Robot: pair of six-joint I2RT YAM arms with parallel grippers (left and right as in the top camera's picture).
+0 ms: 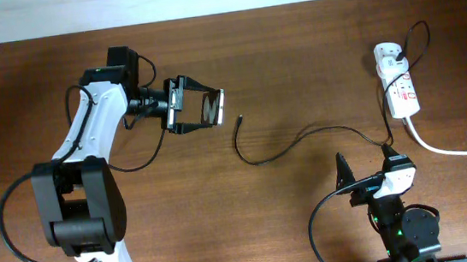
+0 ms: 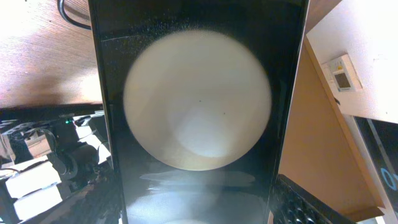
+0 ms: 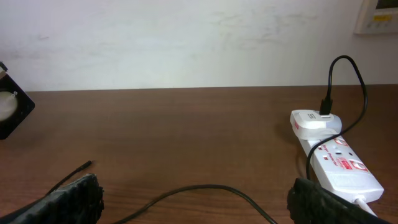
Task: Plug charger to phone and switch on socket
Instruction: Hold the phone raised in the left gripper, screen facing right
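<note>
My left gripper (image 1: 192,106) is shut on the black phone (image 1: 212,108) and holds it above the table, left of centre. In the left wrist view the phone's glossy face (image 2: 199,68) with a large white round spot fills the frame. The charger, a thin black cable (image 1: 283,150), lies on the table; its connector tip (image 1: 238,120) lies just right of the phone, not touching it. The white socket (image 1: 401,87) lies at the far right with a white plug adapter on top. My right gripper (image 1: 366,165) is open and empty, raised over the cable (image 3: 205,188), near the front edge.
A thick white cord (image 1: 459,150) runs from the socket to the right edge. The socket (image 3: 339,165) and the connector tip (image 3: 84,165) show in the right wrist view, with the phone (image 3: 9,106) at far left. A pale wall stands behind the table.
</note>
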